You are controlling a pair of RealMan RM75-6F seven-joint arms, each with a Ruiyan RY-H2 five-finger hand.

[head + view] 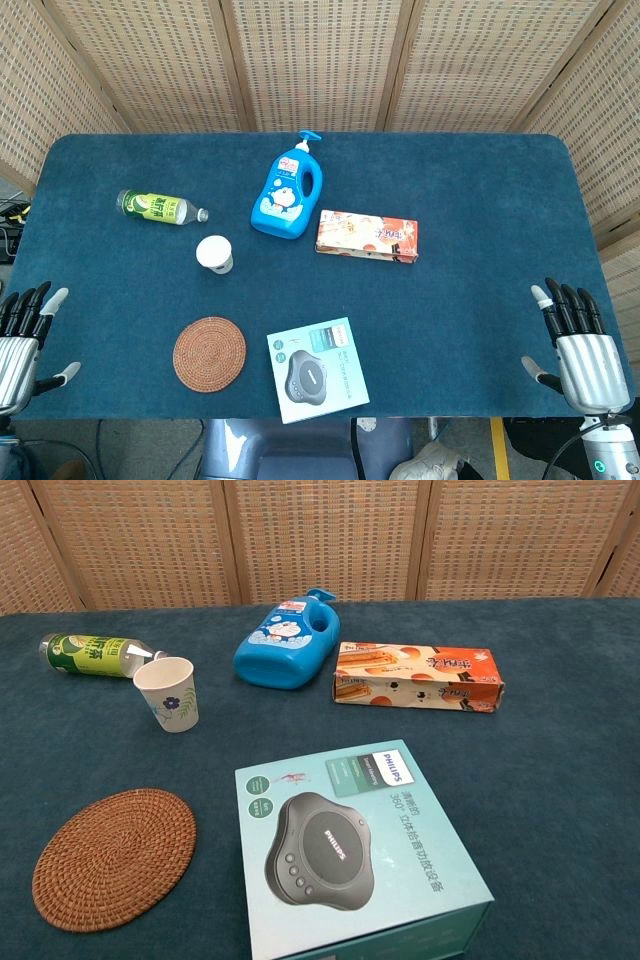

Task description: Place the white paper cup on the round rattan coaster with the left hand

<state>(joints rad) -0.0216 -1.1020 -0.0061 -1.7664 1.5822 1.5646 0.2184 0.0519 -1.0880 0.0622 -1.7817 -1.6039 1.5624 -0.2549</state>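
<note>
The white paper cup (214,254) (168,693) stands upright on the blue table, left of centre, with a small flower print on its side. The round rattan coaster (209,353) (114,857) lies flat nearer the front edge, bare on top. My left hand (22,335) hovers over the table's front-left corner, fingers spread, holding nothing, well left of the coaster and the cup. My right hand (578,340) hovers over the front-right corner, fingers apart and empty. The chest view shows neither hand.
A green bottle (158,208) (93,654) lies on its side just behind the cup. A blue Doraemon dispenser bottle (288,188) (286,644), a snack box (367,236) (418,676) and a Philips box (317,368) (352,845), right of the coaster, also lie on the table.
</note>
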